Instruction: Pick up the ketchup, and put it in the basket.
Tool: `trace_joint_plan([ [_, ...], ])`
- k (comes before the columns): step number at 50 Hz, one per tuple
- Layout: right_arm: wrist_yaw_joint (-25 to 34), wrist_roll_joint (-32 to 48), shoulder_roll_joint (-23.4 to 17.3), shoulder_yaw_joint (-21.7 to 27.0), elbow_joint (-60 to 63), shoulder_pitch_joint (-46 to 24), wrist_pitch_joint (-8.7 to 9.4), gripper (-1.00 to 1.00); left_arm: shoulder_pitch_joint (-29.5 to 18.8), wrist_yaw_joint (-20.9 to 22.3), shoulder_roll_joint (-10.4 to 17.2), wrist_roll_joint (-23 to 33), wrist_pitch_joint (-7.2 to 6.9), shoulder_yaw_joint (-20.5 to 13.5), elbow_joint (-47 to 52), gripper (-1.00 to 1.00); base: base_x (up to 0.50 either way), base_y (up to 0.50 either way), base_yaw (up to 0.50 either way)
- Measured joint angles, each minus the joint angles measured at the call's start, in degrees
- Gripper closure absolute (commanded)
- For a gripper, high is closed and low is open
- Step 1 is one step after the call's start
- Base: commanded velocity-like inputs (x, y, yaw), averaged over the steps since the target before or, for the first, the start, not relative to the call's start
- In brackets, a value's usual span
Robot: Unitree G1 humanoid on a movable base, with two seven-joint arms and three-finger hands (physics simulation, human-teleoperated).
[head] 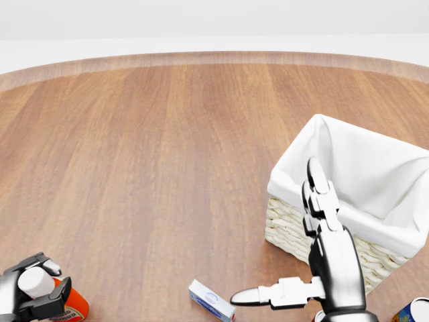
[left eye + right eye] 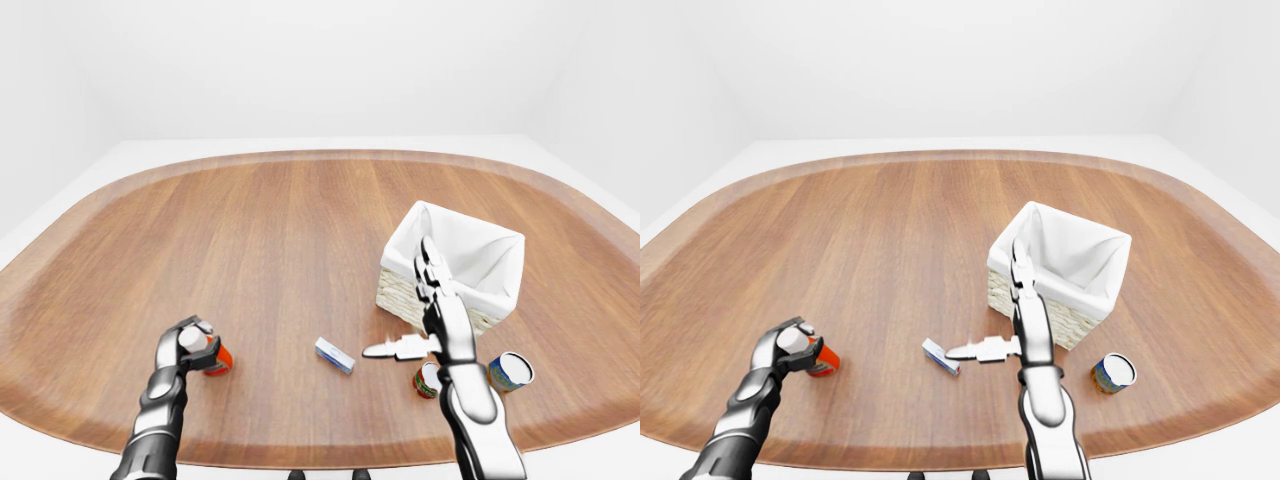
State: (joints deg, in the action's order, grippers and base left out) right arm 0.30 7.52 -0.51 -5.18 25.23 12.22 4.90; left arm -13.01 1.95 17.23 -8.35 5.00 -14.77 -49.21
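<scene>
Left hand point(image 2: 186, 346) covers most of the ketchup point(image 2: 217, 358); right arm hides a red can point(image 2: 427, 380) — partly.

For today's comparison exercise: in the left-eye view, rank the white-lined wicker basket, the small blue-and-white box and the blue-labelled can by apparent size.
1. White-lined wicker basket, clearly largest.
2. Blue-labelled can.
3. Small blue-and-white box, close to the can, so that order is unsure.

A wooden table point(image 2: 300, 230) carries a basket point(image 2: 452, 262), small box point(image 2: 334, 354), two cans point(image 2: 510, 371).

ketchup point(image 2: 214, 357) table's point(image 2: 300, 230) lower left | basket point(image 2: 455, 268) right | box point(image 2: 334, 355) between | cans point(image 2: 510, 371) below basket
</scene>
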Motion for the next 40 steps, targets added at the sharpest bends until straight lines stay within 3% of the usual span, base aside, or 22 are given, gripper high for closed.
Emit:
trace_joint_plan([
  [10, 0.0, 0.0, 0.0, 0.0, -0.4, 0.1, -0.31, -1.00, 2.0, 0.0, -0.5, 1.4, 0.00, 0.2, 4.1, 1.00, 0.00, 0.00, 0.00],
  [30, 0.1, -0.3, 0.0, 0.0, -1.9, -0.2, -1.24, -1.00, 11.2, 2.3, -6.5, 9.1, 0.00, -0.5, 36.7, 1.00, 0.00, 0.00, 0.00],
  [40, 0.0, -0.4, 0.0, -0.1, -1.7, -0.3, -1.09, -1.00, 12.4, 3.4, -9.5, 12.3, -1.81, 1.4, 49.2, 1.00, 0.00, 0.00, 0.00],
])
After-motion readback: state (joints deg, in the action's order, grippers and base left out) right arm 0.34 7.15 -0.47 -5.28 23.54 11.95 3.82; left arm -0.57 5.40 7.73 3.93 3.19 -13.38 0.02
